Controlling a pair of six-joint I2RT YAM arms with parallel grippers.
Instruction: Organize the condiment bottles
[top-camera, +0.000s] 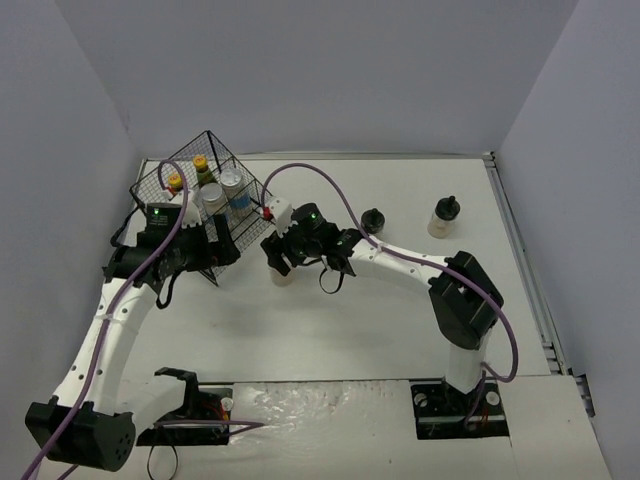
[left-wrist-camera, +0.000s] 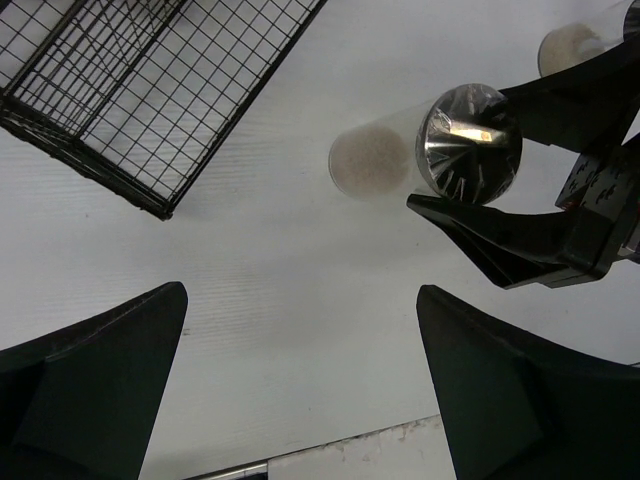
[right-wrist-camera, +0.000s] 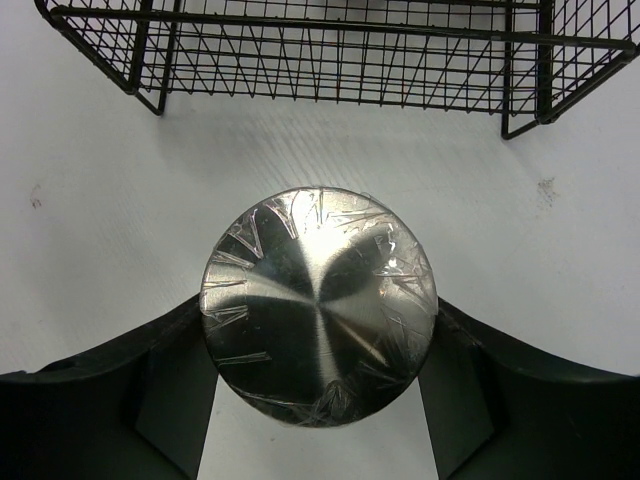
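Note:
My right gripper (top-camera: 283, 260) is shut on a silver-lidded jar (top-camera: 283, 273) just right of the black wire basket (top-camera: 170, 170); in the right wrist view its lid (right-wrist-camera: 318, 305) fills the gap between my fingers. The jar also shows in the left wrist view (left-wrist-camera: 468, 140). My left gripper (top-camera: 226, 247) is open and empty over bare table (left-wrist-camera: 302, 295) beside the basket's near corner. Inside the basket stand two yellow-capped sauce bottles (top-camera: 175, 181) (top-camera: 201, 163) and two silver-lidded jars (top-camera: 213, 195) (top-camera: 232, 181). Two black-capped shakers (top-camera: 373, 221) (top-camera: 444, 215) stand on the table at the right.
The basket's near wall (right-wrist-camera: 330, 60) is just beyond the held jar, and its corner (left-wrist-camera: 150, 100) is ahead of my left fingers. A raised rail (top-camera: 520, 250) runs along the table's right edge. Grey walls enclose the table.

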